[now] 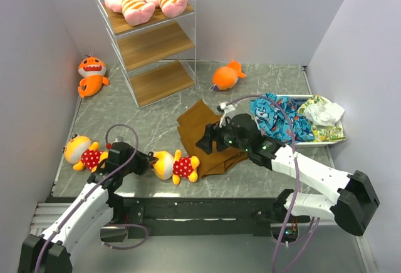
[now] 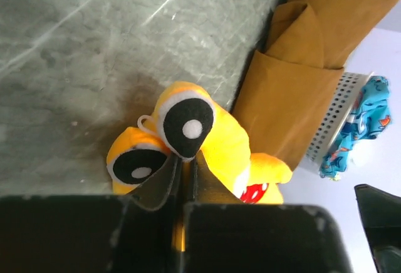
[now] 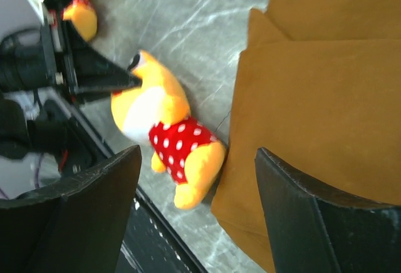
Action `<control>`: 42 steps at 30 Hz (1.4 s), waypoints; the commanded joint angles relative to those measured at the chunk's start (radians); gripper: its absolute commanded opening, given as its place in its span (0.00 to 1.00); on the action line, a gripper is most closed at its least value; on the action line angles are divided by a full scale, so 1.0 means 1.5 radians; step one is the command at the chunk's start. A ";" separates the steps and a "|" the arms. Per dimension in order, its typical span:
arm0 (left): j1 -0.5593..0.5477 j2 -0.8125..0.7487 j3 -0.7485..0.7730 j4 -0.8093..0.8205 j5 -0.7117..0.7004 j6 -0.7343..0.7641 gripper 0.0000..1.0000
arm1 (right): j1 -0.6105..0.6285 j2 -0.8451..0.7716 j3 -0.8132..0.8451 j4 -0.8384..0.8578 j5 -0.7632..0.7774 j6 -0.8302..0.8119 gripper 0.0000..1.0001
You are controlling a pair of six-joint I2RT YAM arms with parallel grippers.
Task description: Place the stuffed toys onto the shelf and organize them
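Note:
My left gripper (image 2: 187, 157) is shut on the head of a yellow stuffed toy (image 2: 225, 148) in a red polka-dot outfit, pinching it beside its black eye. That toy (image 1: 177, 165) lies at the table's front edge. My right gripper (image 3: 197, 154) hovers open over the toy's legs and the brown cloth (image 3: 326, 97), holding nothing. A second yellow toy (image 1: 83, 153) lies front left. Two pink striped toys (image 1: 135, 4) lie on the top board of the white wire shelf (image 1: 153, 44). One orange shark (image 1: 92, 74) is left of the shelf, another (image 1: 227, 76) right of it.
The folded brown cloth (image 1: 203, 135) lies mid-table, touching the held toy's feet. A white tray (image 1: 341, 136) with colourful fabric sits at the right. The shelf's two lower boards hold nothing. Purple walls close in on both sides.

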 commanded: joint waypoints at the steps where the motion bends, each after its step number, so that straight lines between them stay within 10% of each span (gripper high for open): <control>1: -0.004 -0.002 0.080 -0.032 -0.061 0.066 0.01 | 0.010 0.043 0.038 0.000 -0.068 -0.059 0.77; 12: -0.001 0.092 0.298 -0.122 0.004 0.284 0.01 | 0.084 0.045 0.037 0.159 -0.123 -0.251 0.67; 19: 0.004 0.198 0.397 -0.196 0.128 0.391 0.01 | 0.109 -0.086 -0.033 0.176 -0.191 -0.786 0.83; 24: 0.008 0.231 0.454 -0.259 0.131 0.441 0.02 | 0.121 -0.080 -0.014 0.097 -0.221 -1.003 0.75; 42: 0.011 0.294 0.558 -0.321 0.250 0.502 0.01 | 0.399 -0.021 -0.006 -0.062 0.082 -1.074 0.78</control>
